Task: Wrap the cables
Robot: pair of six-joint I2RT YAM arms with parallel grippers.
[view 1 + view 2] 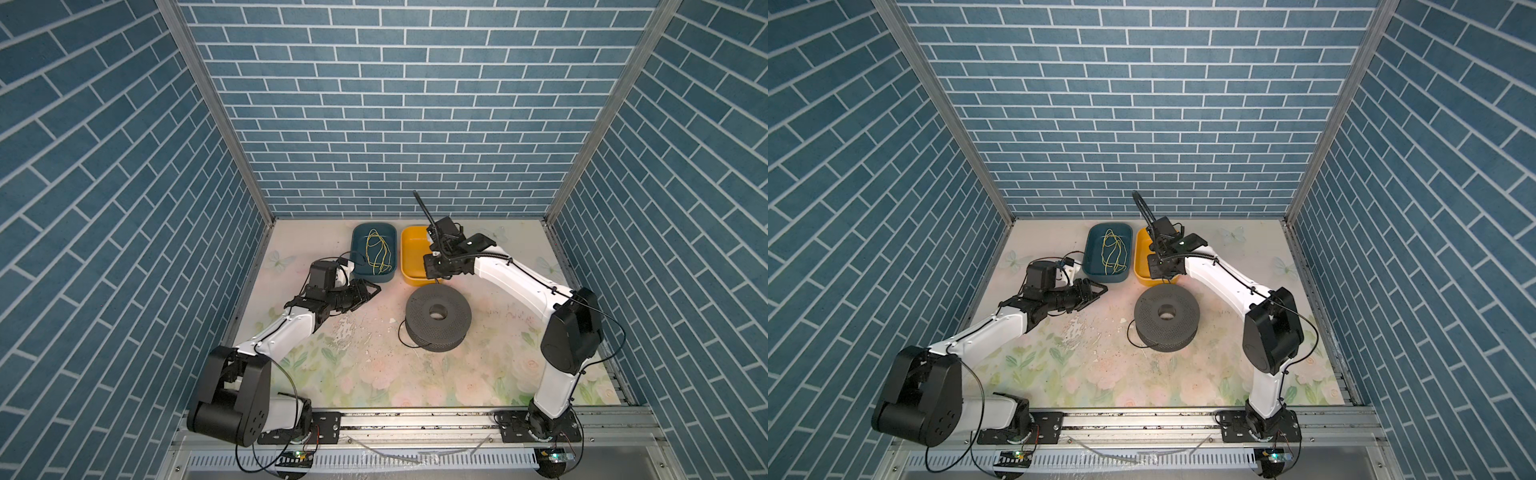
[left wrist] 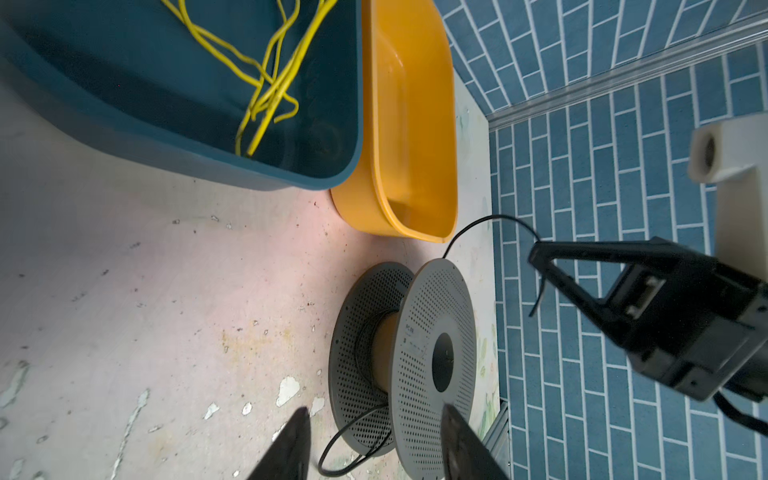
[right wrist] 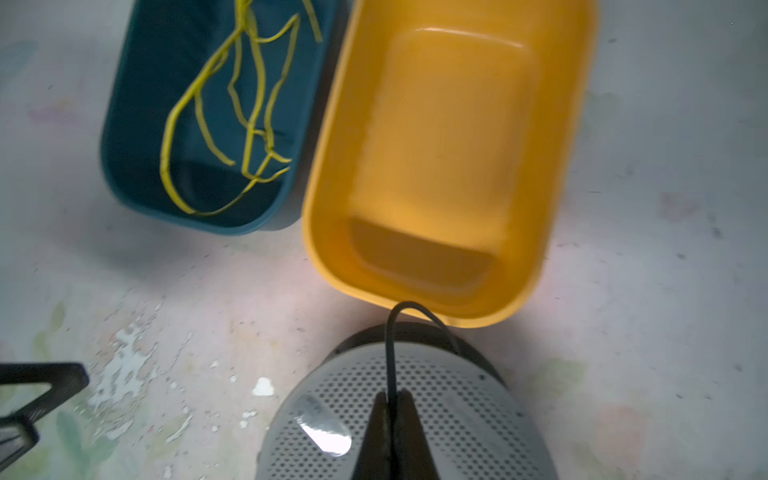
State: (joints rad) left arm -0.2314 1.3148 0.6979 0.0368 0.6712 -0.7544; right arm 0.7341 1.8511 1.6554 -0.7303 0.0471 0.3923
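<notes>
The cables are one thin black cord, partly wound on a grey perforated spool lying flat mid-table. A slack loop bulges from the spool's left side, seen also in the left wrist view. My right gripper hangs over the spool's far edge, shut on the cord, which arcs from the fingertips down behind the spool rim. My left gripper stands open and empty, left of the spool and pointing toward it, apart from both spool and cord.
A teal bin holding a tangled yellow-green wire and an empty yellow bin stand side by side just behind the spool. The right gripper is close to the yellow bin's near rim. Brick-patterned walls enclose the table.
</notes>
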